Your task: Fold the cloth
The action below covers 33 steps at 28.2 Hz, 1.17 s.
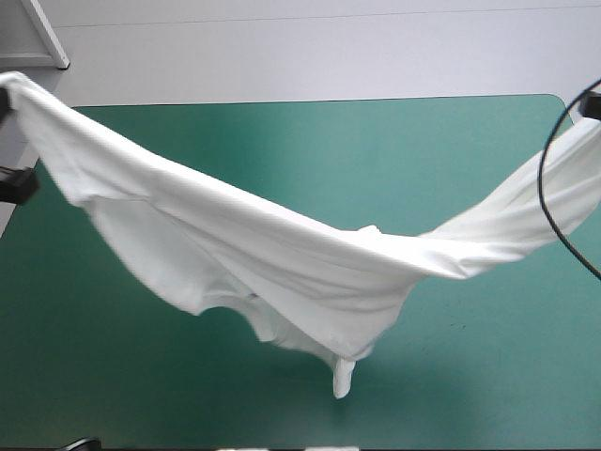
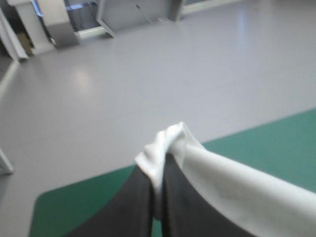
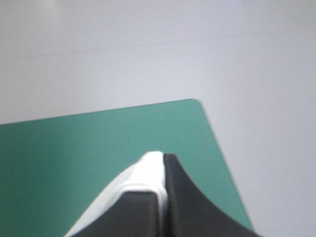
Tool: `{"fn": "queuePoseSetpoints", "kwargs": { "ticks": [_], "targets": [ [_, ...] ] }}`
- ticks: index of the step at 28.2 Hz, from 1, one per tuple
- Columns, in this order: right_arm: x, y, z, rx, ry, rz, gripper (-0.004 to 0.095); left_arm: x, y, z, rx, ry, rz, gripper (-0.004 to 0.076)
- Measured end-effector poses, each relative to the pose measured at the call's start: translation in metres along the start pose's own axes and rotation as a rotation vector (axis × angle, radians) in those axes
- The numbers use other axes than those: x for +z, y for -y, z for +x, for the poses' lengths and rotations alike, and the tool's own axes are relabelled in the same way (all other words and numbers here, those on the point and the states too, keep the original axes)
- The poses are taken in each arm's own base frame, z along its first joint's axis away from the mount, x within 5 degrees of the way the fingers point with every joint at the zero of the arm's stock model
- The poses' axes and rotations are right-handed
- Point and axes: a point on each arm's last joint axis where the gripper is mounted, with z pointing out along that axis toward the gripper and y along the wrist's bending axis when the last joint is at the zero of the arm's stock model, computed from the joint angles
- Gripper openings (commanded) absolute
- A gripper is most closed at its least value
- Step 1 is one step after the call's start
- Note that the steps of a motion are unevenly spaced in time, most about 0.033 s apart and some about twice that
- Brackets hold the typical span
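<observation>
The white T-shirt [image 1: 282, 254] hangs stretched across the teal-green table [image 1: 376, 150], held up at both ends and sagging in the middle, its lowest fold [image 1: 344, 376] near the front. My left gripper [image 1: 7, 89] is at the far left edge, shut on one end of the shirt. In the left wrist view the black fingers [image 2: 143, 202] pinch a bunched white corner [image 2: 168, 143]. My right gripper [image 1: 590, 105] is at the far right edge, shut on the other end. In the right wrist view white cloth [image 3: 143, 173] sits between the fingers [image 3: 185, 197].
The table's far right corner [image 3: 197, 101] lies just beyond my right gripper. A black cable [image 1: 549, 207] loops down past the shirt's right end. A pale cabinet edge [image 1: 42, 33] stands beyond the table's far left.
</observation>
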Motion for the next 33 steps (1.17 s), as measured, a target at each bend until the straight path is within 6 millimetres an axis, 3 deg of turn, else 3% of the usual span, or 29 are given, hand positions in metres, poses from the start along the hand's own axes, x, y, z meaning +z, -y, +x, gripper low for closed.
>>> {"fn": "queuePoseSetpoints", "kwargs": {
  "ticks": [4, 8, 13, 17, 20, 26, 29, 31, 32, 33],
  "targets": [
    [-0.044, 0.022, -0.003, -0.002, 0.116, 0.179, -0.0018, -0.017, -0.026, -0.011, 0.030, 0.079, -0.139, -0.0010],
    [-0.075, 0.037, -0.007, -0.003, 0.197, 0.308, -0.0018, -0.024, -0.036, -0.014, 0.058, 0.102, -0.204, -0.0010],
    [-0.105, 0.041, -0.015, 0.018, 0.274, 0.319, -0.0018, -0.019, -0.028, -0.014, 0.072, 0.087, -0.151, -0.0010],
    [-0.109, 0.038, -0.016, 0.018, 0.285, 0.266, -0.0018, 0.002, -0.009, -0.016, 0.115, 0.046, -0.111, -0.0010],
    [-0.102, 0.035, -0.016, 0.018, 0.268, 0.243, -0.0018, 0.028, 0.013, -0.017, 0.180, -0.005, -0.097, -0.0009],
    [-0.070, 0.026, -0.020, 0.002, 0.206, 0.193, -0.0018, 0.093, 0.066, -0.008, 0.277, -0.140, -0.043, -0.0009],
    [-0.050, 0.022, -0.026, -0.018, 0.213, 0.175, -0.0018, 0.126, 0.079, 0.002, 0.248, -0.204, 0.009, -0.0009],
    [-0.020, 0.016, -0.031, -0.038, 0.200, 0.156, -0.0018, 0.163, 0.073, 0.016, 0.172, -0.269, 0.066, -0.0009],
    [0.012, 0.010, -0.031, -0.048, 0.164, 0.136, -0.0018, 0.190, 0.066, 0.027, 0.119, -0.309, 0.098, -0.0010],
    [0.031, 0.007, -0.031, -0.051, 0.140, 0.124, -0.0018, 0.205, 0.062, 0.034, 0.091, -0.328, 0.115, -0.0010]
  ]
}}
